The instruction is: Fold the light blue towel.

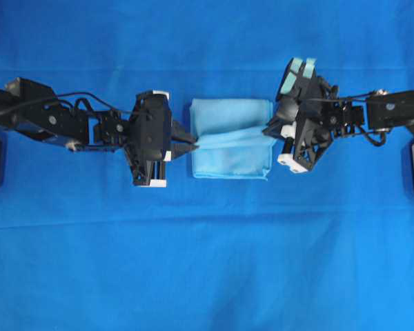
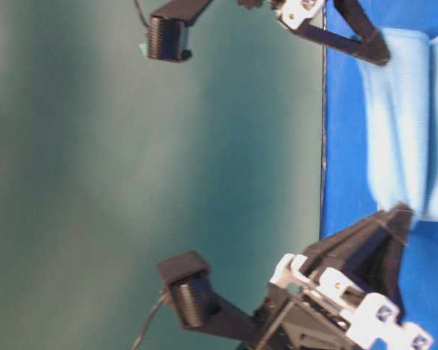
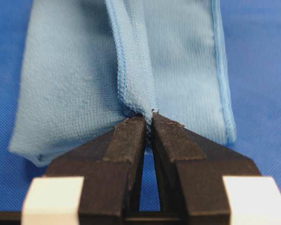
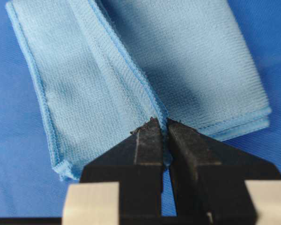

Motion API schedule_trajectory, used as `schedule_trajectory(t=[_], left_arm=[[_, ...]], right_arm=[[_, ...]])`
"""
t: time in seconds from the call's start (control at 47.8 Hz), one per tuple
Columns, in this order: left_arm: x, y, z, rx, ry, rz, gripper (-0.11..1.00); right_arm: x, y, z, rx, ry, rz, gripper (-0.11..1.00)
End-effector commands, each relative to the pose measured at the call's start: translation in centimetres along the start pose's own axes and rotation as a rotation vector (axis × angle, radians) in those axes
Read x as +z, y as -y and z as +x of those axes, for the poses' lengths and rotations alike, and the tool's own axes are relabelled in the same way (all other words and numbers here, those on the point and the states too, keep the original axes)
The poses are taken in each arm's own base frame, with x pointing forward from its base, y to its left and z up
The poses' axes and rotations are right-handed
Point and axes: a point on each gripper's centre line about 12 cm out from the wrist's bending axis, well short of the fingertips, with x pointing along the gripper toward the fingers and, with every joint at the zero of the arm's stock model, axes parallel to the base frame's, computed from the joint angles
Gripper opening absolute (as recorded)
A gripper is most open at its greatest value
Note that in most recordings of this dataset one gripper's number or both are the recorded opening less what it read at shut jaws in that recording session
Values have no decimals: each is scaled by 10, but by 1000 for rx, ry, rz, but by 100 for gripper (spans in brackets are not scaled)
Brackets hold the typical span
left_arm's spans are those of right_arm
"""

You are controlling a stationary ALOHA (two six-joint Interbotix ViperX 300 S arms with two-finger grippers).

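One light blue towel (image 1: 231,138), two grippers. Near view, left wrist camera: left gripper (image 3: 149,123), fingers (image 3: 126,140) pressed together, clamping a raised hemmed edge of the towel at lower centre. Right wrist camera: right gripper (image 4: 161,125) likewise pinched shut on a hemmed fold. Overhead: towel lies partly folded at frame centre, its top layer stretched between both grippers, one at each side. Beneath, a royal-blue cloth (image 1: 207,276) covers the table; table-level view shows a plain green wall (image 2: 131,182) beyond.
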Motion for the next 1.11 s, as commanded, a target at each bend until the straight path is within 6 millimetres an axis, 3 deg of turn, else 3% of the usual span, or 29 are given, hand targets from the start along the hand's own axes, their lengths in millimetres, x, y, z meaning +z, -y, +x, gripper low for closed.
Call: schedule_trajectory(t=[0.0,0.293,0.335,0.418,0.523,0.607,0.649,0.858,1.088], left_arm=[[3,2,1,-2,19,3,3],[-4,5,6,-5,15,4,3],[-2,6,6,-6,24,5,4],[0,6,6,-6,32,-6,20],[3,5,4,-5,37,-25,50],[10,4,-3,-3,52,-37,74],[15,3,-9,-3,61,-36,81],[37,0,-47,-6,77,-39,76],[57,-4,-104,2,157,-42,75]], right_arm=[[2,-2,3,14,15,4,3],[0,-14,11,41,6,3,5],[0,-15,11,44,6,-1,12],[1,-19,11,51,8,-8,36],[5,-25,9,56,11,-23,62],[11,-31,1,59,20,-41,60],[14,-34,-4,58,22,-52,58],[33,-48,-50,51,74,-102,58],[44,-43,-103,48,184,-119,58]])
